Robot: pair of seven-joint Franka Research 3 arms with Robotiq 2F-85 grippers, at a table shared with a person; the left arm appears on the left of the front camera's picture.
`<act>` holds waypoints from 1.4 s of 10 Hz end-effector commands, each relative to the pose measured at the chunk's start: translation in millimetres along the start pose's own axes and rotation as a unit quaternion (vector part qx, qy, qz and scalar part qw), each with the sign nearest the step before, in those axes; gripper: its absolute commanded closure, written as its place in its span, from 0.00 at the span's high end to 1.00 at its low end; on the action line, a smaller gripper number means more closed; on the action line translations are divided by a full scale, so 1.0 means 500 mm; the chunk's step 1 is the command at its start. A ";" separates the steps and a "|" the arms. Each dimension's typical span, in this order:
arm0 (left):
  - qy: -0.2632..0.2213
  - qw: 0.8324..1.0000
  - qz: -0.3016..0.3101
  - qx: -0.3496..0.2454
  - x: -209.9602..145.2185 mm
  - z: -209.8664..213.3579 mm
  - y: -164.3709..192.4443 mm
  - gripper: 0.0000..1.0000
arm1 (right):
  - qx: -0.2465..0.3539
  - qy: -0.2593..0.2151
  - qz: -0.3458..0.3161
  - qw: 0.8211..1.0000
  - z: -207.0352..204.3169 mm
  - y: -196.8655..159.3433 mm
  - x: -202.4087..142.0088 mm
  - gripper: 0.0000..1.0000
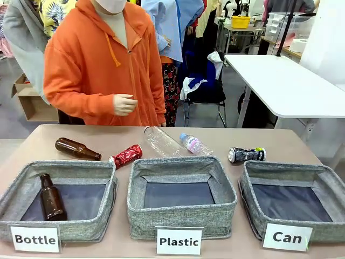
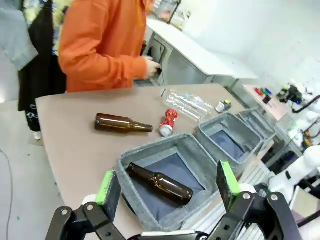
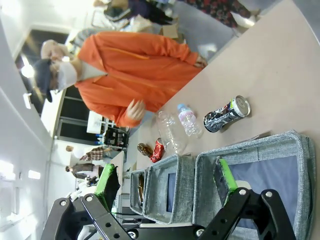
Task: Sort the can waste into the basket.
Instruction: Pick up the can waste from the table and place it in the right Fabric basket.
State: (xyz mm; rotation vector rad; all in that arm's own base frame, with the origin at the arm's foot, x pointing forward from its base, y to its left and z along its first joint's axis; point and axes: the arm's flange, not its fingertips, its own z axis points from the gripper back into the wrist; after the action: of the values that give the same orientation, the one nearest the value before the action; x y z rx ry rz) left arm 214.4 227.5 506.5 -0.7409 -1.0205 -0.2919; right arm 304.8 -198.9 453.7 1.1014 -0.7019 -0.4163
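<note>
A red can [image 1: 126, 155] lies on its side behind the gap between the left and middle bins; it also lies beyond the near bin in the left wrist view as the red can [image 2: 168, 122]. The black can [image 1: 246, 155] [image 3: 226, 114] lies just behind the basket [image 1: 253, 194] with the Can card, which holds nothing. My left gripper [image 2: 167, 187] hovers open high up on the near side of the Bottle bin. My right gripper [image 3: 167, 182] hangs open high up.
A brown bottle [image 1: 77, 149] lies on the table at the left, another [image 1: 50, 197] inside the Bottle bin [image 1: 16, 199]. Two clear plastic bottles [image 1: 161, 141] [image 1: 194, 143] lie behind the Plastic bin [image 1: 183, 218]. A person in an orange hoodie [image 1: 102, 65] stands at the far edge.
</note>
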 end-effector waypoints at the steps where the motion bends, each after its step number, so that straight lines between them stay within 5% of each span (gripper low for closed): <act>1: 0.046 0.998 -0.033 -0.002 0.080 -0.071 -0.006 1.00 | 0.013 -0.009 0.013 1.000 -0.004 -0.003 0.004 1.00; 4: 0.178 0.980 -0.087 0.000 0.209 -0.316 -0.059 1.00 | 0.013 -0.009 0.013 1.000 -0.004 -0.003 0.004 1.00; 8: 0.350 0.915 -0.198 -0.015 0.216 -0.688 -0.117 1.00 | 0.013 -0.009 0.013 1.000 -0.004 -0.003 0.004 1.00; 12: 0.429 0.857 -0.284 -0.032 0.091 -0.956 -0.176 1.00 | 0.013 -0.009 0.013 1.000 -0.004 -0.003 0.004 1.00; 13: 0.424 0.854 -0.301 -0.021 0.073 -0.978 -0.186 1.00 | 0.013 -0.009 0.013 1.000 -0.004 -0.003 0.004 1.00; 14: 0.403 0.876 -0.256 0.061 0.104 -0.968 -0.183 1.00 | 0.013 -0.009 0.013 1.000 -0.004 -0.003 0.004 1.00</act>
State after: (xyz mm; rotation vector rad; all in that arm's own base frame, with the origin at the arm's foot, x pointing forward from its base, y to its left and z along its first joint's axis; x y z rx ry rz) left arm 507.6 -174.0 416.7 -0.2400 -0.3687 -1.0443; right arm 304.9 -198.8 454.0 1.1016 -0.7016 -0.4151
